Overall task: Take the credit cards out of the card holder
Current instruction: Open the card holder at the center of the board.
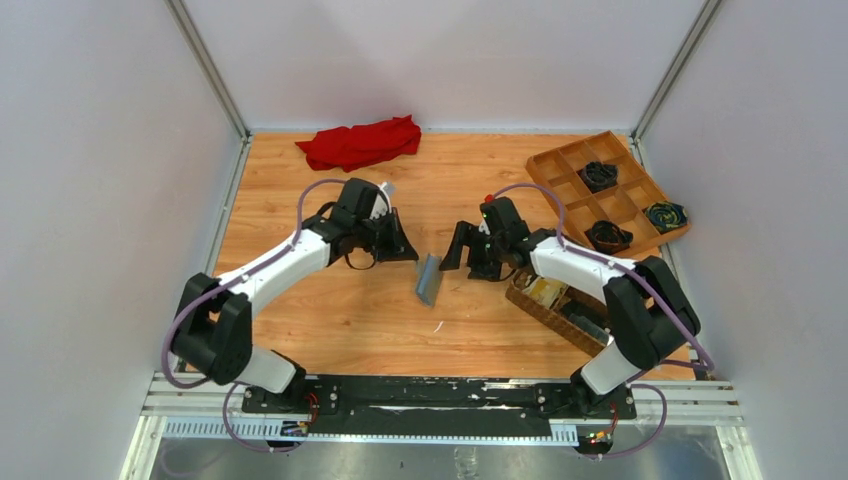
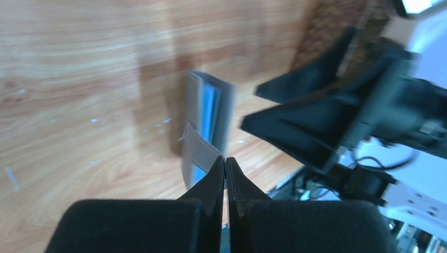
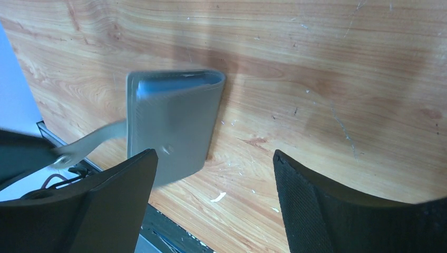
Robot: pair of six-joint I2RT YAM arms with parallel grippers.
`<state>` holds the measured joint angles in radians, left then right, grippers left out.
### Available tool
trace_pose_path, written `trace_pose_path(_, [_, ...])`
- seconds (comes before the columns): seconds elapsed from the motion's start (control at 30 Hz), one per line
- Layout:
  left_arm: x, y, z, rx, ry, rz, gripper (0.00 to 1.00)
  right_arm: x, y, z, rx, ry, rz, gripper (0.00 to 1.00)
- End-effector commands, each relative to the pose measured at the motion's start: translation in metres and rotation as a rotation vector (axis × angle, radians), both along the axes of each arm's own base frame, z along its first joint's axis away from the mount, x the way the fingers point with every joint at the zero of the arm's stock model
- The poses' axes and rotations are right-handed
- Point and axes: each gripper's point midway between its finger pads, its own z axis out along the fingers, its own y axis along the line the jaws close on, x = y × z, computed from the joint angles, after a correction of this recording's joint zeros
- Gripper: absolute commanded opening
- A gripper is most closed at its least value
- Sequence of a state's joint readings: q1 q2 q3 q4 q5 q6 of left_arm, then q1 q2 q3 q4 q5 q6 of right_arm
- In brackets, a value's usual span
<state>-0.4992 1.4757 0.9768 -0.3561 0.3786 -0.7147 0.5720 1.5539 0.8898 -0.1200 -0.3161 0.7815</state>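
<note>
The card holder [image 1: 428, 278] stands on its edge on the bench [image 1: 330, 330], between the two hands and close to both. The left hand [image 2: 225, 161] is closed tight. Its tips seem to pinch the end of the holder's strap [image 2: 199, 148], so the body of the holder lies just ahead of that hand, at the strap's other end. The right hand [image 3: 213, 158] is spread wide and holds nothing. The holder sits just ahead of that hand's finger [image 3: 105, 211] on the left hand's side, off-centre from the gap and not between the fingers. Its long side runs across the line joining the two hands. Only a blue inner edge shows at the holder's mouth, and the credit cards cannot be made out. The coming move likely turns on the right hand shifting toward the left hand until a flap lies between its fingers.
</note>
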Motion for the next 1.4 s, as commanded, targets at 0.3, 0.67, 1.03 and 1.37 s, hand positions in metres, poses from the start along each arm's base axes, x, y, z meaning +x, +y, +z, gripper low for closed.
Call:
trace_pose_path(0.3, [-0.020, -0.006, 0.024, -0.125, -0.021, -0.029, 0.00, -0.006, -0.010, 0.004, -0.054, -0.041, 0.011, 0.86])
trace_pose_path(0.67, [-0.010, 0.036, 0.017, 0.042, -0.054, 0.045, 0.00, -0.007, -0.005, 0.013, -0.023, -0.057, 0.042, 0.73])
trace_pose_path(1.03, [-0.006, 0.095, -0.041, 0.278, 0.027, 0.124, 0.00, -0.010, 0.019, 0.008, 0.014, -0.015, 0.108, 0.28])
trace_pose_path(1.37, [-0.009, 0.111, -0.088, 0.381, 0.152, 0.149, 0.00, -0.018, 0.032, -0.005, 0.003, 0.021, 0.150, 0.26])
